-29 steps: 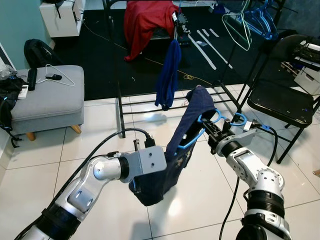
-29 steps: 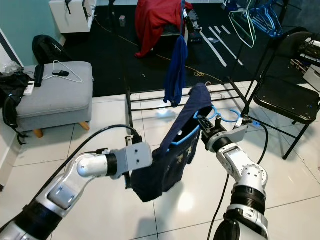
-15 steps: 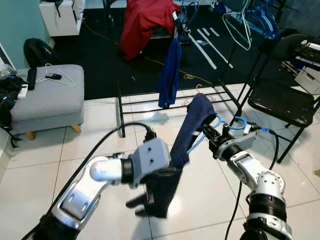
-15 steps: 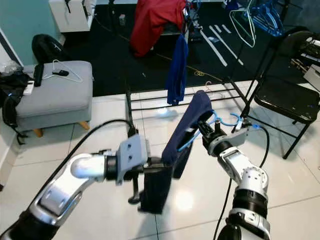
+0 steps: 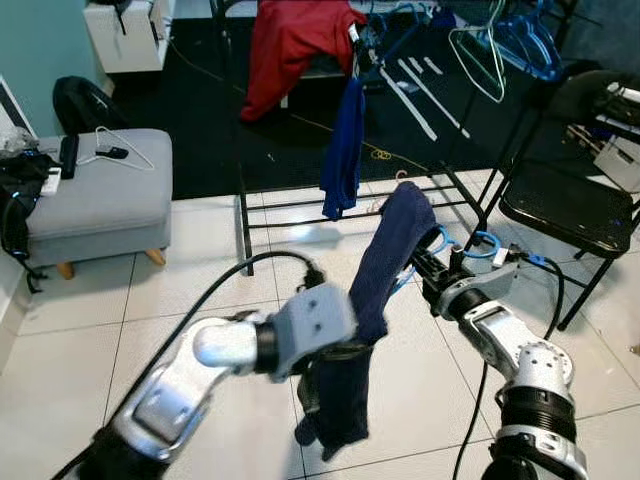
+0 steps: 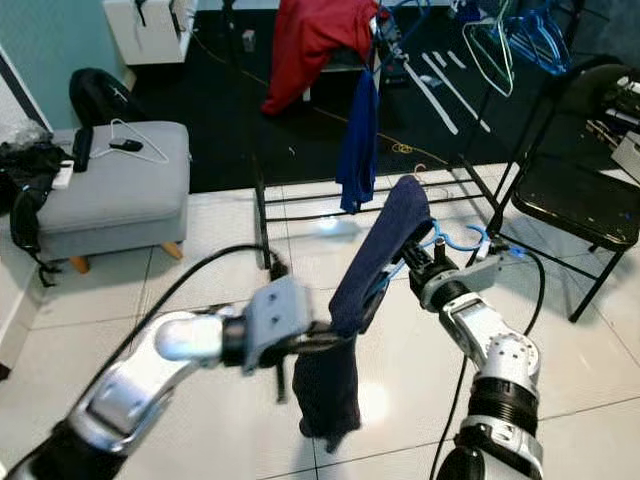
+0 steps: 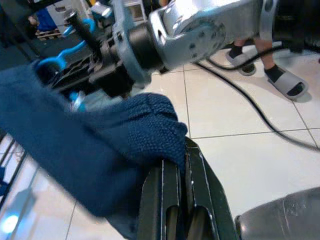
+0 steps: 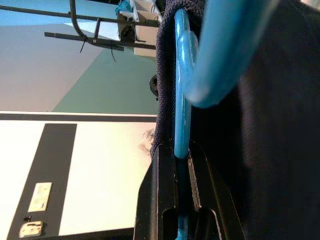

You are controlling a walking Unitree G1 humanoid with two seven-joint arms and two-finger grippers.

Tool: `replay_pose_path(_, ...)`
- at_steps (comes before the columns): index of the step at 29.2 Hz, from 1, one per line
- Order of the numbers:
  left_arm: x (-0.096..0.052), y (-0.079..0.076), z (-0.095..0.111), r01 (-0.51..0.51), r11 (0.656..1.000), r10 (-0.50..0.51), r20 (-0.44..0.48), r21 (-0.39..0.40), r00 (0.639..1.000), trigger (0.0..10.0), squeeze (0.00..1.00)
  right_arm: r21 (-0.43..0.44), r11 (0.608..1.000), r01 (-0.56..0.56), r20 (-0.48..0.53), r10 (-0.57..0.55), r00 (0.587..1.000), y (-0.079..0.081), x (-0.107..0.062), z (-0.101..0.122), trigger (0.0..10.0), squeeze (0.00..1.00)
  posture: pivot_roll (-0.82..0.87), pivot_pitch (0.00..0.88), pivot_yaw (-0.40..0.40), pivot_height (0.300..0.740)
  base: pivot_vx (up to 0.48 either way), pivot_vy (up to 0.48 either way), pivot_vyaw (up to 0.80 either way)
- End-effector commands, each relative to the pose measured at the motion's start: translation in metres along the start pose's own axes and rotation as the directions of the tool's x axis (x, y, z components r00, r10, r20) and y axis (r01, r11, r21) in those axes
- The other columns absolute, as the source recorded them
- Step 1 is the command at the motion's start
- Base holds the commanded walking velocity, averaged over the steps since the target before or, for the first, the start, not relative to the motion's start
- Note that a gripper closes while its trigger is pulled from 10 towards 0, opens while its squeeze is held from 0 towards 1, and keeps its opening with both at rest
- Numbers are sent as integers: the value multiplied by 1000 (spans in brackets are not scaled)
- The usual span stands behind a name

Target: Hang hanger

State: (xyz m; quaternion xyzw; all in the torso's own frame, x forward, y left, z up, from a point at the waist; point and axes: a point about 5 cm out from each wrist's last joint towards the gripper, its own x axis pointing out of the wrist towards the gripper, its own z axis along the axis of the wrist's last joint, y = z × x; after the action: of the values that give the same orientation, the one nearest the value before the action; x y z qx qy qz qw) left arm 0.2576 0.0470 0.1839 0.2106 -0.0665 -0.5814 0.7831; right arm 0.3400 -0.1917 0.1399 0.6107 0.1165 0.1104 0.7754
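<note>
At centre frame, your right end effector [image 5: 425, 270] pinches the blue hanger [image 5: 440, 243] while your left end effector [image 7: 176, 200], clamped on the navy garment [image 5: 375, 300], has moved up, the cloth still hanging toward 6 o'clock, leaving the rack [image 5: 300, 205] unreached at 12.

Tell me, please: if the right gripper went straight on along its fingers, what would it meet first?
Most likely the navy garment. The right gripper, shut on the blue hanger, points into that cloth, which drapes just ahead of its fingers; depth beyond is unclear.
</note>
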Motion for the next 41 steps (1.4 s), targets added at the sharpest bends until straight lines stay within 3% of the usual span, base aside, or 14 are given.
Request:
replay_pose_path(1,6,-2,-5,0,1000,0,-32,-15,999,10000,0,-6,1000,-26,10,26,1000,8,1,3,10000,0,-41,112,-41,740,0,0,0)
replay_pose_path(7,11,1,-8,-27,1000,26,-55,-7,998,10000,0,3,999,-32,9,32,999,9,1,2,10000,0,-41,112,-41,740,0,0,0)
replay_pose_path(13,18,13,-10,-116,993,115,-102,-4,988,10000,0,4,1000,-17,-4,17,1000,7,2,-2,10000,0,-47,124,-43,740,0,0,0)
replay_pose_path(24,25,12,-6,-168,985,162,-115,-46,980,10000,0,20,1000,2,2,-2,1000,7,10,-9,10000,0,-44,125,-39,740,0,0,0)
replay_pose_path(30,37,9,-2,-190,978,179,-119,-89,977,10000,0,26,1000,-4,-21,4,1000,9,16,-19,10000,0,-42,122,-41,740,0,0,0)
replay_pose_path(40,36,13,-10,-228,971,211,-176,-78,961,10000,0,33,999,-13,-22,13,1000,12,16,-20,10000,0,-43,122,-41,740,0,0,0)
replay_pose_path(41,35,15,-10,-249,964,230,-174,-96,957,10000,1000,33,999,-13,-21,14,1000,12,16,-19,10000,0,-44,122,-41,740,0,0,0)
